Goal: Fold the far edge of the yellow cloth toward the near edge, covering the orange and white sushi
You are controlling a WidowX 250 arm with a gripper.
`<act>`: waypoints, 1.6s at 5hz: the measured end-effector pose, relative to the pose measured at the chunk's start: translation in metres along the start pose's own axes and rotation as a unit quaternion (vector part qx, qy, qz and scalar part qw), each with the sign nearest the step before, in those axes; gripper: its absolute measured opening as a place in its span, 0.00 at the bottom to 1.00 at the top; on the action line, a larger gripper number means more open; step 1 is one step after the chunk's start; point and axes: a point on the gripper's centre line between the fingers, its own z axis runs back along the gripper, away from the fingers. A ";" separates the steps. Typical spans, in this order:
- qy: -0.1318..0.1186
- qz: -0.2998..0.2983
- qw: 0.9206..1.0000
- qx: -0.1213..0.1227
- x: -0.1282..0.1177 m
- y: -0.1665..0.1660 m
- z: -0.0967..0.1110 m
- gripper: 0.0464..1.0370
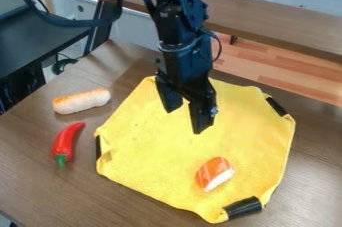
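Observation:
The black gripper (183, 120) hangs over the upper middle of a yellow cloth (153, 156), its two fingers apart with nothing between them. On the cloth, below and a little right of the gripper, lies an orange and white sushi piece (214, 173). Left of the cloth a bread-like roll with an orange-brown top (81, 101) rests on the brown table. Below the roll is a red chili pepper (67, 143), its green stem toward the viewer.
Black clips or bands hold the cloth's corners, one (243, 208) at the lower right. The brown table (40, 186) surrounds the cloth. A wooden ledge (280, 23) runs behind, and a dark surface (33, 46) stands at the upper left.

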 end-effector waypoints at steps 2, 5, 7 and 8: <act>0.020 -0.089 0.996 0.021 0.010 0.026 -0.009 0.96; -0.039 -0.091 0.993 0.057 0.037 0.085 -0.015 0.96; -0.027 -0.067 0.993 0.095 0.066 0.120 -0.046 0.96; -0.018 -0.038 0.994 0.102 0.077 0.139 -0.055 0.96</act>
